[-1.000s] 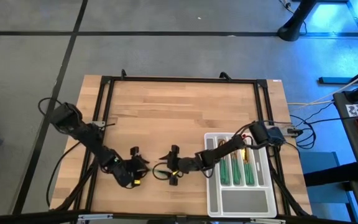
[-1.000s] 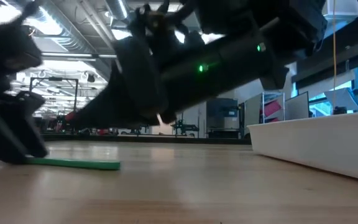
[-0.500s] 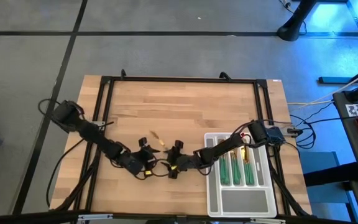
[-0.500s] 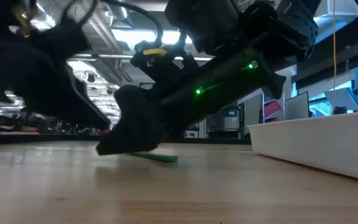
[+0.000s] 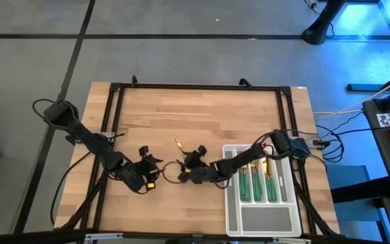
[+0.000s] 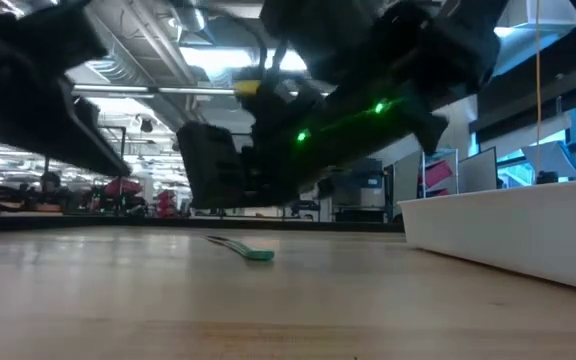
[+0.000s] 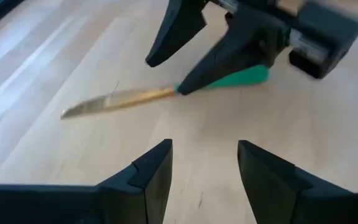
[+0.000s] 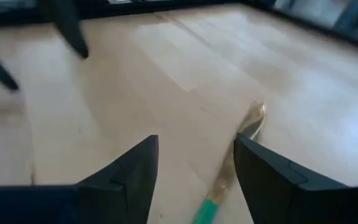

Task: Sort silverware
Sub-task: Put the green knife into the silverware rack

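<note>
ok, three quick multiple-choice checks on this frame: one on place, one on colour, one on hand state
1. Where is the loose piece of silverware?
A. In the tray
B. On the table, beside the tray, at the right hand
C. Lifted in the left hand

2. What colour is its handle?
A. Red
B. Green
C. Black

3. What state is the left hand in?
A. Open, holding nothing
B. Shut on a fork
C. Out of view

Answers:
1. B: the high view shows the loose piece of silverware flat on the table, outside the tray, with the right hand over its handle end.
2. B: the left wrist view shows a green handle behind a gold head.
3. A: the left hand shows bare wood between its spread fingers.
</note>
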